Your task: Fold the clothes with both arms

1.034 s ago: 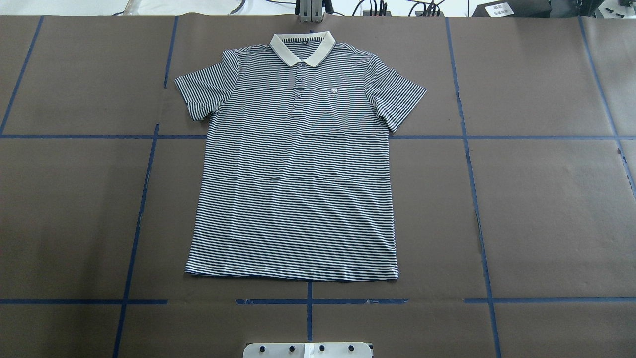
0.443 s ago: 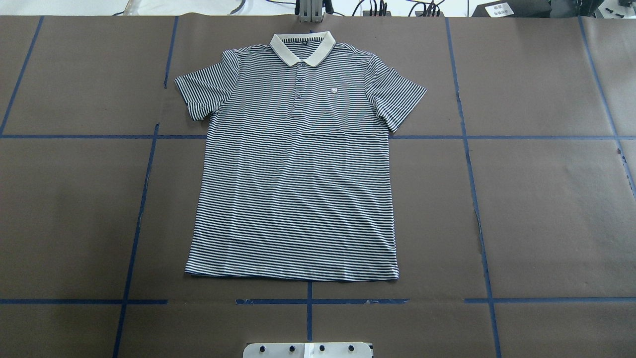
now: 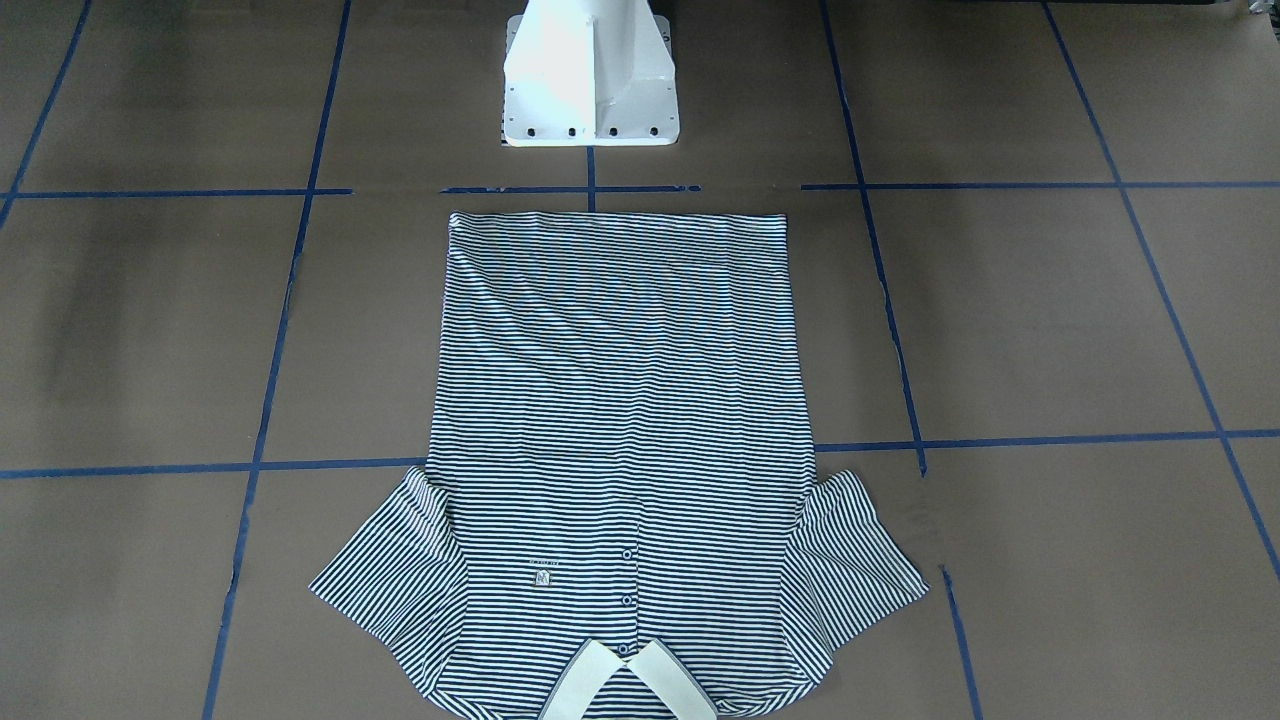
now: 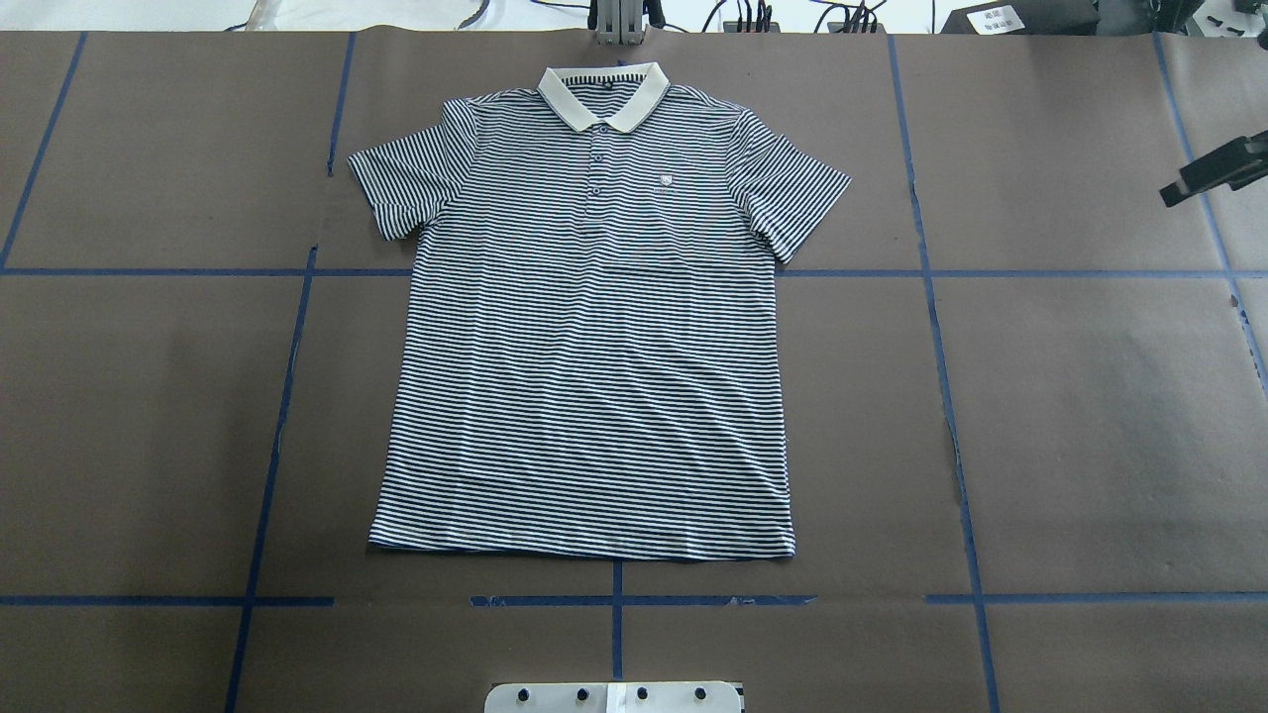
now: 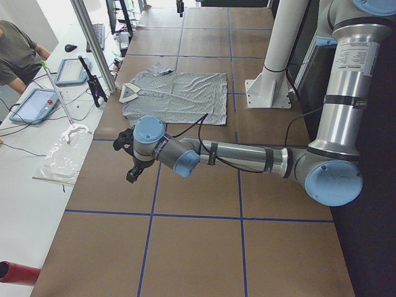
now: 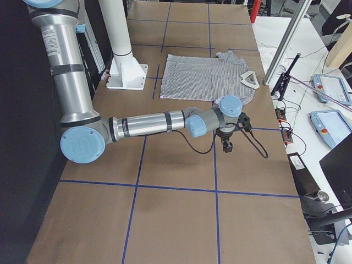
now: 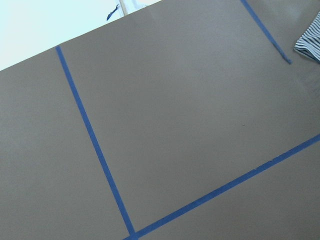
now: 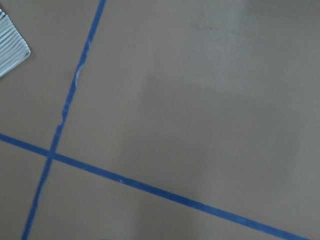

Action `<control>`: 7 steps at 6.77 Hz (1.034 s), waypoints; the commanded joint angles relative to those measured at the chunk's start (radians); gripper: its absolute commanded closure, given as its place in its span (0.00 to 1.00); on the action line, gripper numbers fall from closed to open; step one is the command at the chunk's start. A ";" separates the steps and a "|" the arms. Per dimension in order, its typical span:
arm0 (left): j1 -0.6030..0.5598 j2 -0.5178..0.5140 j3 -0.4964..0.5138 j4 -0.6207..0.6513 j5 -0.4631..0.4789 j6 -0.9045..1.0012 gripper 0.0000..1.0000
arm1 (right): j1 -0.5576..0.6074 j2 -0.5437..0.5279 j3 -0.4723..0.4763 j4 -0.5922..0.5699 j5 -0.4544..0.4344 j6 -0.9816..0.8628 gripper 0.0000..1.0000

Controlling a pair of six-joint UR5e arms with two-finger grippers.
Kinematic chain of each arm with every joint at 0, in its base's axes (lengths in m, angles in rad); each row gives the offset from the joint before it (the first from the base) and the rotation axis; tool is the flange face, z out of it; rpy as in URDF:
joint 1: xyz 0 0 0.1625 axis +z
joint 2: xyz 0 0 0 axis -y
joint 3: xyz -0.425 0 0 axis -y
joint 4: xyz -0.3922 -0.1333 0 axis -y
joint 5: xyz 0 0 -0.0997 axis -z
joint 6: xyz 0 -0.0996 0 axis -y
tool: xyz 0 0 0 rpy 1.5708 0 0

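1. Since the earlier view from above, a black tip of the right arm [image 4: 1214,170] has come in at the right edge. The polo shirt [image 4: 594,337] has not shifted.
2. The shirt lies flat, front up, in the middle of the bench [image 4: 1090,416]. Its hem is near the white pedestal [image 3: 590,80] and its cream collar [image 4: 601,91] is at the far side, so its long axis runs straight away from the robot.
3. The right fingers [image 6: 227,144] hang over bare bench, well apart from the shirt, out past its right sleeve [image 4: 797,198]. The left fingers [image 5: 132,173] hang likewise beyond the left sleeve [image 4: 396,188]. Each wrist camera catches only a striped corner at its edge. I judge neither arm clearly nearer; each must travel inward.
4. Whether either pair of fingers is apart or together, I cannot tell.
5. The cloth looks a thin, soft knit with fine stripes, and I expect it to be limp when lifted. The bench cover is matte brown, divided by blue tape [image 4: 931,327].
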 commanded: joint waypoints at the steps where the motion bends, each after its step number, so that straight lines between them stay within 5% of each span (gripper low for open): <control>1: 0.038 -0.072 0.075 -0.023 -0.003 -0.034 0.00 | -0.104 0.178 -0.116 0.010 -0.052 0.223 0.00; 2: 0.067 -0.086 0.079 -0.029 -0.001 -0.089 0.00 | -0.161 0.266 -0.157 0.022 -0.110 0.335 0.00; 4: 0.076 -0.116 0.086 -0.061 0.000 -0.157 0.00 | -0.280 0.367 -0.348 0.316 -0.242 0.572 0.00; 7: 0.078 -0.127 0.082 -0.063 0.000 -0.180 0.00 | -0.348 0.473 -0.498 0.328 -0.356 0.612 0.01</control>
